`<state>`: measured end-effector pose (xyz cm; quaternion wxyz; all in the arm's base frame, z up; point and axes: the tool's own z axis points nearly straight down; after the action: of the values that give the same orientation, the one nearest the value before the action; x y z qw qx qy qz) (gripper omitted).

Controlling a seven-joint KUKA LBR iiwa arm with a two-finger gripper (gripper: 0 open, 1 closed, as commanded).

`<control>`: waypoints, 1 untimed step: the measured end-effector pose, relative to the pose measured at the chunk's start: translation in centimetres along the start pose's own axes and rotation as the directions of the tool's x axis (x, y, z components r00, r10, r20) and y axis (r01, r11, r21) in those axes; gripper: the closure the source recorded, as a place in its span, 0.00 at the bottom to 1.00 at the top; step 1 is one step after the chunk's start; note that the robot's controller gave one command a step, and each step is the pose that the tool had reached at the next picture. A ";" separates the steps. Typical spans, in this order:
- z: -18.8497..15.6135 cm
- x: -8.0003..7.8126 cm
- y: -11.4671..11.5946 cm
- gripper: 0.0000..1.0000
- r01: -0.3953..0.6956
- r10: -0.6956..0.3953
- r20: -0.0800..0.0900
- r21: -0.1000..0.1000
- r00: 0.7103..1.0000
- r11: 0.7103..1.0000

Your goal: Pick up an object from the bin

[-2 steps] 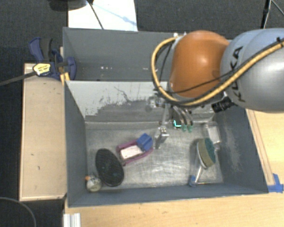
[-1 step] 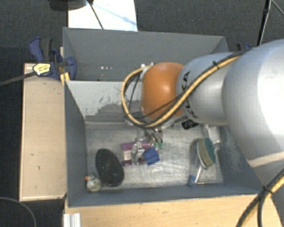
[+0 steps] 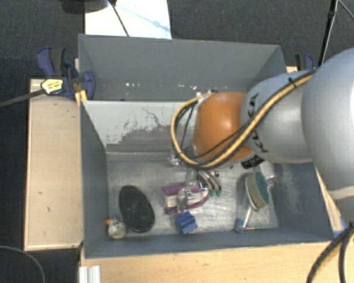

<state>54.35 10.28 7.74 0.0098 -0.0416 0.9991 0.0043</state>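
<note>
Purple and white, a small gadget [image 3: 182,197] is lying mid-floor in the bin [image 3: 94,187], a blue block [image 3: 186,222] sitting at its 6 o'clock. Your gripper [image 3: 198,186] is hanging at its 1 o'clock. You cannot tell its opening or any hold, so grasping and lifting are likely remaining.

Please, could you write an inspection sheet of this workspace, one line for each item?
Surface: grey bin, scratched and worn near the back.
Job's things: purple-white thing in the middle, just under the gripper.
Clutter: black oval with a small ball beside it, front left; blue block, front centre; brush, right.
Grippers: gripper low in the bin.
Cables: yellow-black cable looped round the orange cover.
Surroundings: dark floor; white sheet behind the bin.
</note>
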 end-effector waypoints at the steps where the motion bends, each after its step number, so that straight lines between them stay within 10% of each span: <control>1: 0.0 0.3 0.0 1.00 -0.001 0.001 -0.021 0.003 1.000 1.000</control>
<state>54.01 10.29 7.71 -0.0006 -0.0414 0.9991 0.0024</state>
